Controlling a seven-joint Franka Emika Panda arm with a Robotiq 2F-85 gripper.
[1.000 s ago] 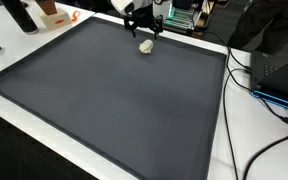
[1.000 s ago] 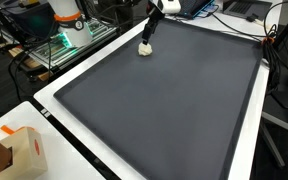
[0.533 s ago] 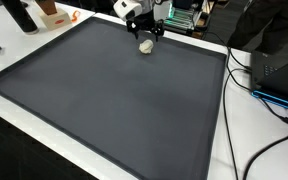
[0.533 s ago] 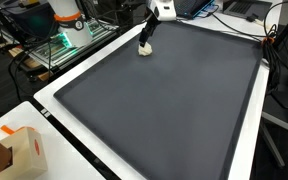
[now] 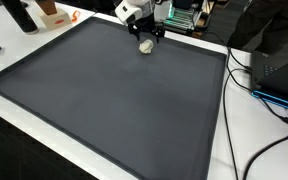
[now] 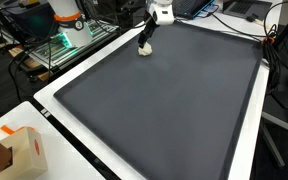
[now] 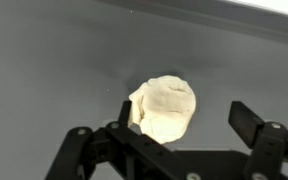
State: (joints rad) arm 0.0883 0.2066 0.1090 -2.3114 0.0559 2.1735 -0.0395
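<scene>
The approach to a pale lump [image 5: 146, 45] is judged to be the step in hand. The lump is found on the dark mat [image 5: 104, 100] near its far edge, well apart from the clutter on the desk [image 6: 54, 95]. The end effector [image 5: 147, 37] is held just above it, jaws spread wide and nothing gripped. In the wrist view the lump [image 7: 164, 108] is seen between the fingers [image 7: 246, 118], nearer the one at the picture's left. For a grip, a slight sideways centring and a descent to the mat would be called for before closing.
</scene>
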